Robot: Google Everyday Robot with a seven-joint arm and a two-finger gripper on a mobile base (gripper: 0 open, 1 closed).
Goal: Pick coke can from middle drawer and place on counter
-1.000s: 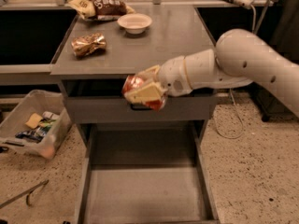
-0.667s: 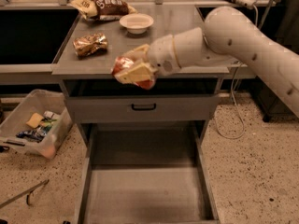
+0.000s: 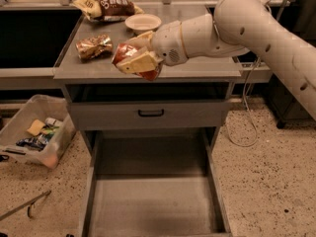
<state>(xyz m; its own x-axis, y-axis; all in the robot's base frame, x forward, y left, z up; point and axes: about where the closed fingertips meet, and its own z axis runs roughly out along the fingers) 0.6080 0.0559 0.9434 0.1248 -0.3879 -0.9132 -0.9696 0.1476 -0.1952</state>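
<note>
- The cream two-finger gripper (image 3: 132, 63) was clamped around the small shiny red coke can (image 3: 121, 55), holding it tilted.
- Directly beneath it lay the front edge of the flat grey counter (image 3: 197, 69).
- Just to its left sat a wrinkled gold foil snack bag (image 3: 94, 46).
- Behind it was a white bowl (image 3: 143, 22).
- Far below it, the wide grey metal middle drawer (image 3: 153, 201) stood open.

The gripper (image 3: 134, 61) has lifted the coke can (image 3: 149, 74) up over the counter (image 3: 89, 69).
</note>
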